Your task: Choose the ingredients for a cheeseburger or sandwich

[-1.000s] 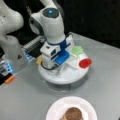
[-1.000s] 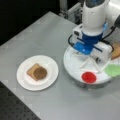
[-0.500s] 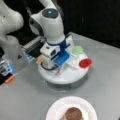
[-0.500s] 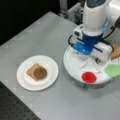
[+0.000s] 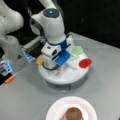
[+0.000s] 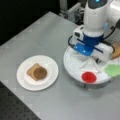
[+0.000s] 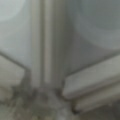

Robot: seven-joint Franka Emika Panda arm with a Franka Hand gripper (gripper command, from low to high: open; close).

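Two white vessels on the grey counter: a round divided tray and a round plate. Landmark for all places: the tray. Plate, well apart from the tray, toward the left of a front view and toward the bottom of a front view; it carries a tan toast square with a brown round patty lying on it, the start of the sandwich. Red disc, in a tray compartment at the rim. Green leaf piece, in the neighbouring compartment, beside the red disc. Yellow-orange cheese square, at the tray's far edge from the red disc, partly hidden by the arm. One more tan piece, at the tray's edge behind the arm in a front view, largely hidden. Gripper, lowered over the tray's middle, white and blue wrist body above it; whether the fingers are open or closed cannot be told, nor whether they hold anything. Wrist view: only the tray's white dividing ribs, close up.
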